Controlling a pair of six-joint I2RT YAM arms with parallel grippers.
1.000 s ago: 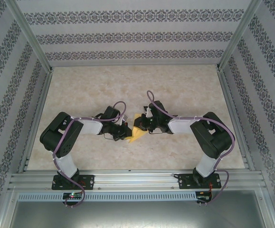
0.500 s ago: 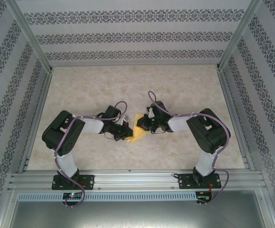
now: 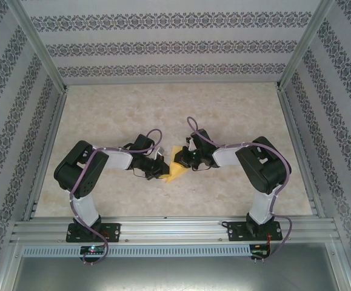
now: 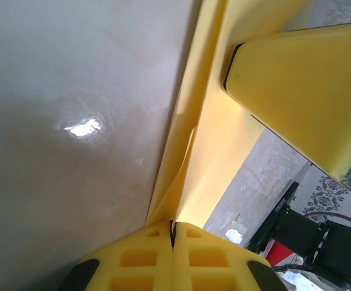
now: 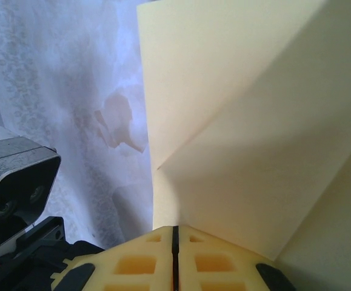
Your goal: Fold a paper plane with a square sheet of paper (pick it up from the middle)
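The square sheet of paper [image 3: 174,167], already creased into folded layers, is found at the middle of the tabletop [image 3: 102,115], between the two arms. Its left side is pinched by the left gripper [image 4: 173,225], fingers pressed together on it. Its right side is pressed down by the right gripper [image 5: 175,229].

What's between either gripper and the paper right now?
Nothing visible. The left gripper is shut directly on the folded yellow sheet, and the right gripper presses down on it from the opposite side.
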